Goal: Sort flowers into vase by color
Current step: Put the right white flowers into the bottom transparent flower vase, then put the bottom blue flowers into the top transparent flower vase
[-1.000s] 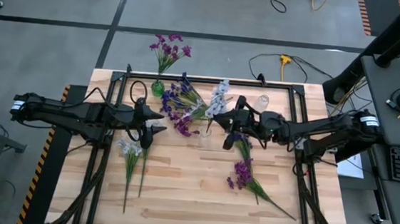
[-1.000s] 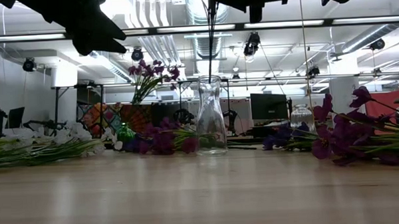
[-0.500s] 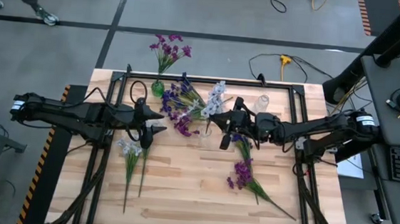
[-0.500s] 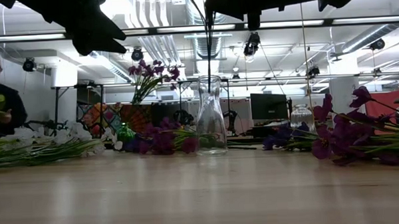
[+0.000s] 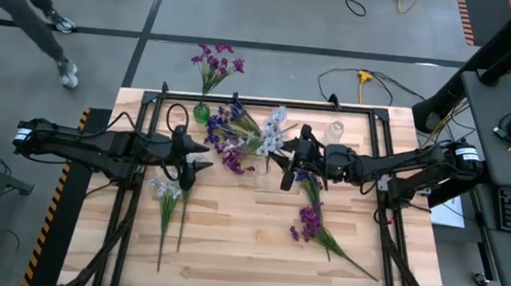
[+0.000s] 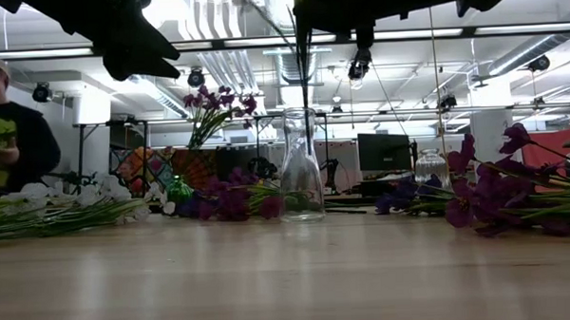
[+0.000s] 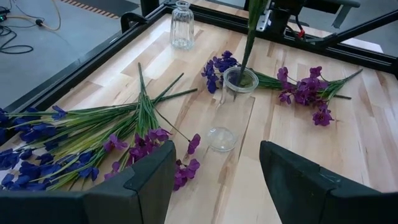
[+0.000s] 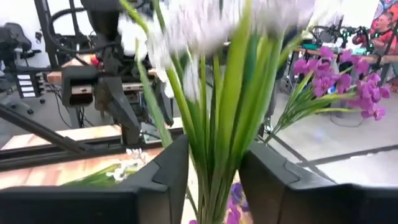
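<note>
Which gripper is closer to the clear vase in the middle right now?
Right. The right gripper is directly above the clear vase, around the pale spray's stem; the left gripper waits off to the vase's left.

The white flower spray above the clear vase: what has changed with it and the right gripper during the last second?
The right gripper has loosened its fingers around the white spray, whose stem now reaches into the clear vase; its blossoms have shifted slightly toward the left arm's side. A person has come into the background. The left gripper, open, and the flowers lying on the table have not moved.
</note>
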You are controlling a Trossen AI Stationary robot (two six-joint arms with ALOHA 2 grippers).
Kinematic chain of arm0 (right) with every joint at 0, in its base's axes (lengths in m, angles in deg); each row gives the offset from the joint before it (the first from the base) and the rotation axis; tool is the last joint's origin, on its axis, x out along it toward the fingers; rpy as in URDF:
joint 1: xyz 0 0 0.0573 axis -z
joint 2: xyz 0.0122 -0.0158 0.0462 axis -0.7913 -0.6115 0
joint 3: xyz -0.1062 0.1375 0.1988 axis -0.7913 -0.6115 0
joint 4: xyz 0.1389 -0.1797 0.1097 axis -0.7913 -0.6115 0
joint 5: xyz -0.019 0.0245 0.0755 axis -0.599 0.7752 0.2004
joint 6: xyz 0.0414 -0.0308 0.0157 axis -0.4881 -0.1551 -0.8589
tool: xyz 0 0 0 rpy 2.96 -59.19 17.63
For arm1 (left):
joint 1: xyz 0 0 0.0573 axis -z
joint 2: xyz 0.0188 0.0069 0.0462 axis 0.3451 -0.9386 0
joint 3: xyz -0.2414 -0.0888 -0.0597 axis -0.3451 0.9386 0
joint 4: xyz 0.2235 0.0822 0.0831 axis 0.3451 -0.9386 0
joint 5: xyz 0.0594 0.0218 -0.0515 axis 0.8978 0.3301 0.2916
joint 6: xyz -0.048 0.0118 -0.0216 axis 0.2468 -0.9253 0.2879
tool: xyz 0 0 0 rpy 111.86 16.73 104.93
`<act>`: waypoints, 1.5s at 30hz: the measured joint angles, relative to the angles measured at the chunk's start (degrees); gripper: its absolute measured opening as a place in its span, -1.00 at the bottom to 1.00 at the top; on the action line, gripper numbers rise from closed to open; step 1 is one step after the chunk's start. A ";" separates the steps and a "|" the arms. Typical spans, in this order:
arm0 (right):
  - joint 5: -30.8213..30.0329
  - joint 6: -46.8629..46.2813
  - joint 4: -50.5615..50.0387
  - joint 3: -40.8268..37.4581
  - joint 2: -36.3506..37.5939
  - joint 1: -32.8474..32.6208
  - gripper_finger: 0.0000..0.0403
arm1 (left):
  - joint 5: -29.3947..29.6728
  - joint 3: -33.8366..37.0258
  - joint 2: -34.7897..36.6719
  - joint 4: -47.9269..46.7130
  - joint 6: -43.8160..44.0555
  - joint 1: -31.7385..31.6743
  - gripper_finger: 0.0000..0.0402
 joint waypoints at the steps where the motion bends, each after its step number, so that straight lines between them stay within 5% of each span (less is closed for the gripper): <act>1: -0.01 -0.25 -0.43 0.00 0.03 0.00 -0.34 | 0.00 0.00 0.00 0.00 0.00 -0.01 0.07; 16: -0.10 -2.97 -6.01 0.01 0.77 -0.04 0.09 | -0.02 0.00 0.00 0.02 0.05 -0.01 0.07; 30: -0.46 -8.31 -29.50 8.24 1.28 -0.04 0.47 | -0.04 0.91 0.02 -0.82 3.64 0.01 0.07; 45: -1.45 -11.28 -53.14 18.04 1.30 -0.04 0.49 | -0.04 1.16 0.02 -10.37 17.21 7.04 0.07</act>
